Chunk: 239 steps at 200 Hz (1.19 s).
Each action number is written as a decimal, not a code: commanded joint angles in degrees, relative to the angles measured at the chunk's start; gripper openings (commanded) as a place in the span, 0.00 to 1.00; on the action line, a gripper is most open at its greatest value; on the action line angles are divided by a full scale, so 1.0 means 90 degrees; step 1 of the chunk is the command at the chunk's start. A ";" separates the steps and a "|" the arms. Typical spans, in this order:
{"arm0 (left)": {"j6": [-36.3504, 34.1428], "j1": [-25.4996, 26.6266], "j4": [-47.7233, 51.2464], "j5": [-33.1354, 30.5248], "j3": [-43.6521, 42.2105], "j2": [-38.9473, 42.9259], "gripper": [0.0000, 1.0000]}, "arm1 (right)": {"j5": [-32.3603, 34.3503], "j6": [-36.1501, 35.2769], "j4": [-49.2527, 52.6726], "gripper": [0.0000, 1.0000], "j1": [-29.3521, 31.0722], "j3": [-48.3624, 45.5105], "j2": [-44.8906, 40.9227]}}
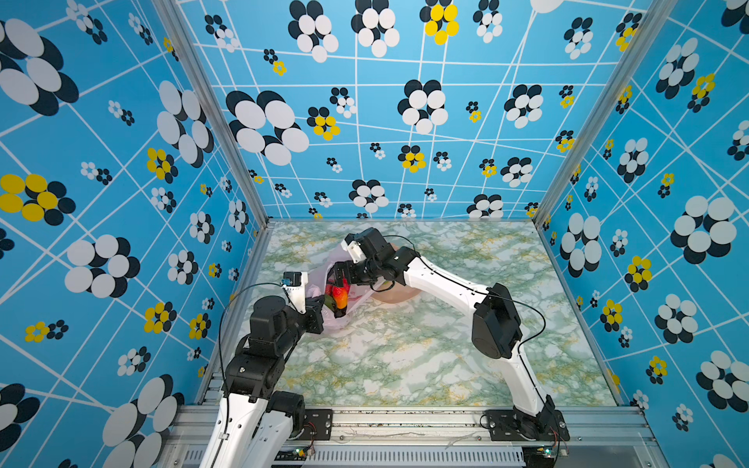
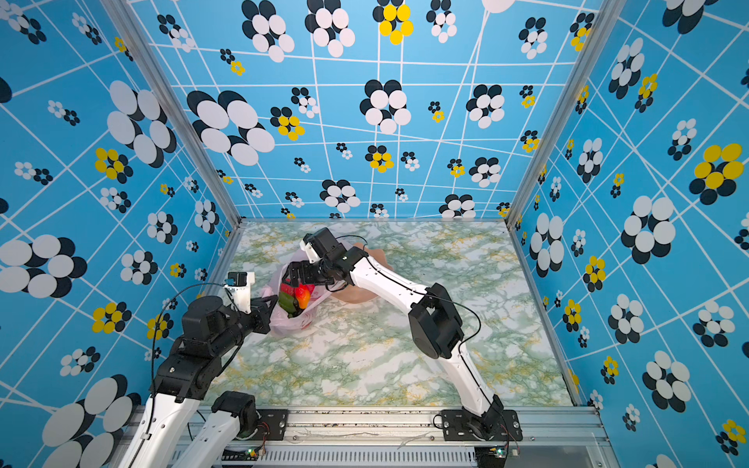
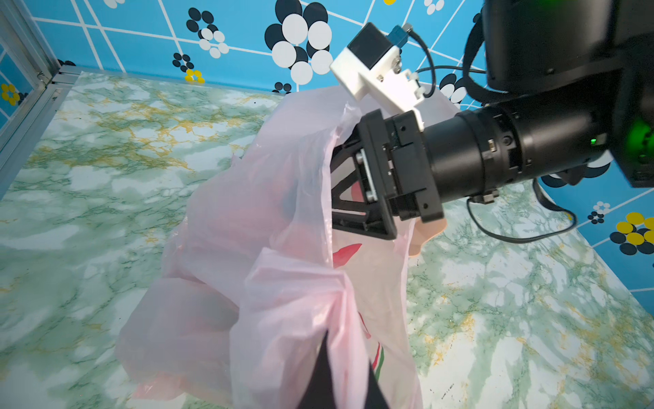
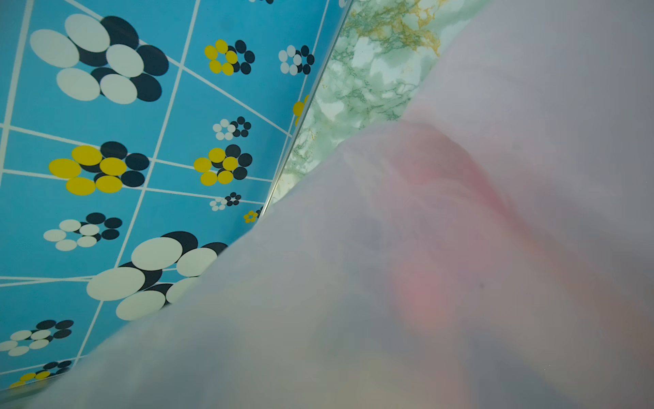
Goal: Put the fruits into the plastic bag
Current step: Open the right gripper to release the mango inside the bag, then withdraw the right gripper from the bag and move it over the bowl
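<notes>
bowl [image 1: 395, 299] beside plastic bag [image 1: 342, 322], right arm [image 1: 437, 279] overlapping

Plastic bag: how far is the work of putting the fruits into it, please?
Done: a red fruit, a green fruit and an orange-yellow fruit lie inside the plastic bag. In hand: the left claw pinches the bag's edge, while the right claw is in its mouth, jaws wide apart. Left: unclear; the right arm hides much of the bowl, so remaining fruits cannot be judged.
</notes>
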<state>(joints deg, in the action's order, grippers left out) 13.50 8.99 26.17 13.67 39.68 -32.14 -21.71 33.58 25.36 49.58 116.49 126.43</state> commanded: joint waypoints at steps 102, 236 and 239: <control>-0.0090 -0.0050 0.0164 -0.0305 -0.0002 0.0019 0.00 | 0.0544 -0.0603 -0.0131 1.00 -0.0115 -0.1634 -0.1967; -0.0093 -0.0050 0.0150 -0.0376 -0.0034 0.0046 0.00 | 0.1144 -0.1097 -0.0903 1.00 -0.0610 -0.3112 -0.3356; -0.0093 -0.0043 0.0145 -0.0368 -0.0032 0.0046 0.00 | 0.1168 -0.1109 -0.0933 1.00 -0.0616 -0.3159 -0.3400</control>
<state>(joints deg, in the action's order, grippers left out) 13.47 8.95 26.85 11.09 39.68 -32.03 -13.45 26.06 19.92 44.77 90.83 99.09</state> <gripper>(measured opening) 0.044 0.995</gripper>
